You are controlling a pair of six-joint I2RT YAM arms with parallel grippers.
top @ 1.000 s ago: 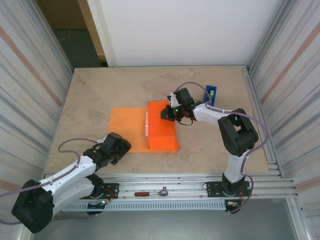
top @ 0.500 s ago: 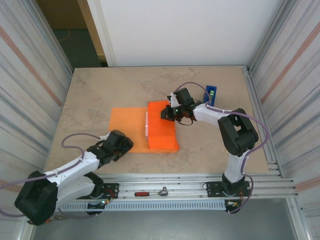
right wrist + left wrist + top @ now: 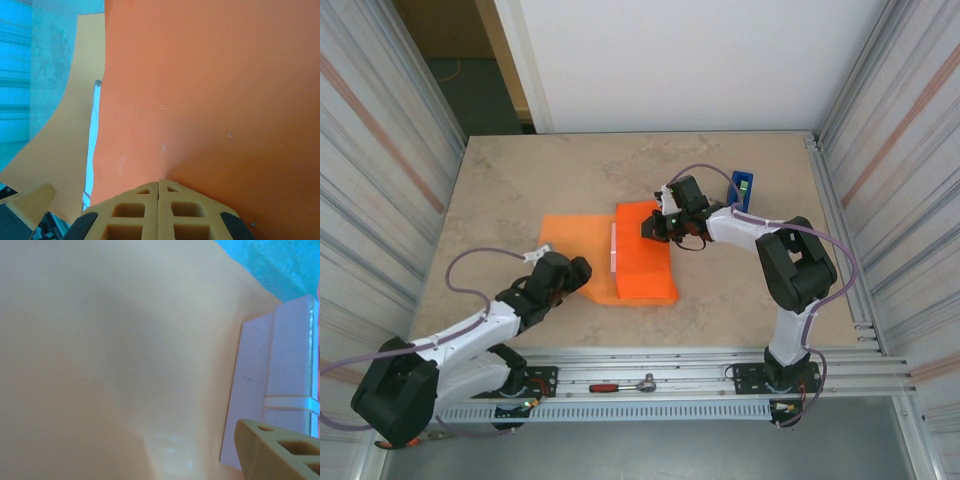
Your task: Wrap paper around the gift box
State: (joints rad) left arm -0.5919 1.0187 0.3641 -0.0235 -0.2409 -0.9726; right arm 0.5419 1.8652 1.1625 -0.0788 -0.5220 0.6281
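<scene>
Orange paper [image 3: 645,265] lies near the middle of the table [image 3: 520,190], with the pale pink gift box [image 3: 613,250] on it and half hidden. The sheet's right-hand part is already folded over the box, leaving a thin strip of the box's left side showing.

The right gripper [image 3: 653,229], jaws pressed together, bears down on the far end of that folded flap. Its wrist camera looks along the smooth orange fold, fingertips touching the sheet.

The left gripper [image 3: 577,270], jaws apart, sits at the near edge of the flat left-hand part of the sheet, which looks to be lifting a little there. From its wrist the paper looms close, with the box's pink side just beyond and one finger [image 3: 280,450] in the corner. That gripper has no hold on the sheet.

A blue tape dispenser [image 3: 743,187] stands untouched toward the table's far right corner.

By the look of things, one fold is made; the left flap, the two open ends and any taping remain.
</scene>
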